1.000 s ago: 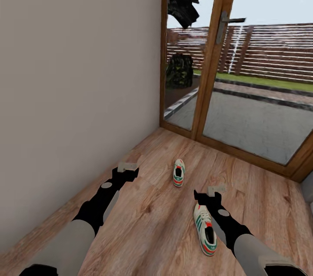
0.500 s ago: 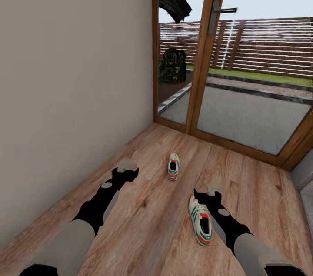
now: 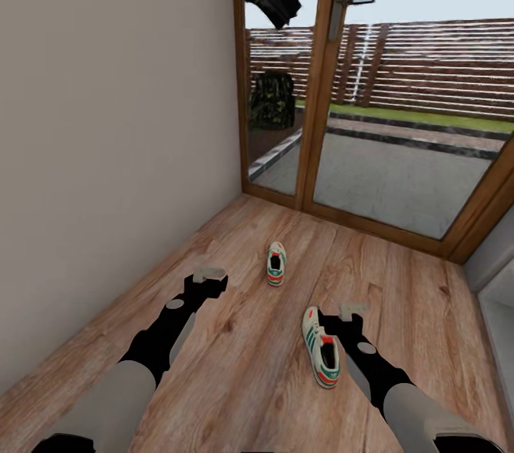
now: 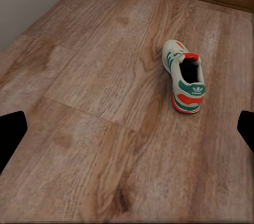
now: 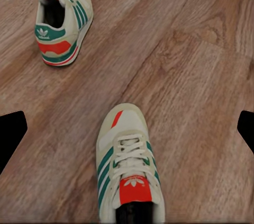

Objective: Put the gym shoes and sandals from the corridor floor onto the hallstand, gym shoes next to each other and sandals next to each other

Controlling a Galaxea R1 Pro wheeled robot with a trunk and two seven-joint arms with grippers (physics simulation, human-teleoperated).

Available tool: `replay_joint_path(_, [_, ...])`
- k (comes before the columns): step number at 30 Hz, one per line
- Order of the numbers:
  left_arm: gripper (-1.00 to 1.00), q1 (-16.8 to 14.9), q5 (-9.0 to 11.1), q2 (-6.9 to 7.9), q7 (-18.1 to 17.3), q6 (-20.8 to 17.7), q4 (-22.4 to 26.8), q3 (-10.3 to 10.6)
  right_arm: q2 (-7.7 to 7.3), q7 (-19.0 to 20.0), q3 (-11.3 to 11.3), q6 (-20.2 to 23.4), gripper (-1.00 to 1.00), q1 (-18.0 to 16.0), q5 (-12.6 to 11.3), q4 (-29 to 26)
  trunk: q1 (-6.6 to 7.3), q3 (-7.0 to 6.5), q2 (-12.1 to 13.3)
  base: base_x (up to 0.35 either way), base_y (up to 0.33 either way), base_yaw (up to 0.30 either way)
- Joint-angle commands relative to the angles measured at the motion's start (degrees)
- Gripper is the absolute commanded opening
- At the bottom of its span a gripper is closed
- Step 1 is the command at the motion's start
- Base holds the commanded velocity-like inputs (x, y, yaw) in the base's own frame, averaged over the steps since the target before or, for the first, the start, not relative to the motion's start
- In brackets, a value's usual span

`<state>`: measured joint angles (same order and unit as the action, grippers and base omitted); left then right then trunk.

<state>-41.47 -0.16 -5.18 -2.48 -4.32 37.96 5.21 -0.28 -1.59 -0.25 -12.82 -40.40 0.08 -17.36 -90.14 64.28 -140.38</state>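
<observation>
Both gym shoes sit on the corridor floor [image 3: 235, 339], well apart. The nearer gym shoe [image 3: 321, 357] lies right under the right tool [image 3: 351, 310], toe pointing ahead; the farther gym shoe [image 3: 276, 264] stands ahead of the left tool [image 3: 208, 273] and off to its right. Both tools are spread wide and hold nothing. I'd drop the right tool straight down over the laced midfoot and close across the shoe's width. No rack or other container is in sight here.
</observation>
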Motion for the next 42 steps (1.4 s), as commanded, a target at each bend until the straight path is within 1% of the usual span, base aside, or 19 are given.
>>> replay_joint_path(1, [1.0,0.0,0.0,0.0,-0.2,-0.3,0.1,0.0,0.01,-0.1,0.0,-0.2,1.0,0.0,0.0,0.0,-0.21,0.33,-0.4,0.0,0.0,-0.009])
replay_joint_path(7, [1.0,0.0,0.0,0.0,-0.2,-0.3,0.1,0.0,0.07,-0.2,0.0,-0.2,1.0,0.0,0.0,0.0,-1.53,1.96,-2.8,0.0,0.0,-0.003])
replay_joint_path(42, [1.0,0.0,0.0,0.0,-0.2,-0.3,0.1,0.0,0.1,-0.1,0.0,-0.2,1.0,0.0,0.0,0.0,-2.44,13.0,-3.3,0.0,0.0,0.0])
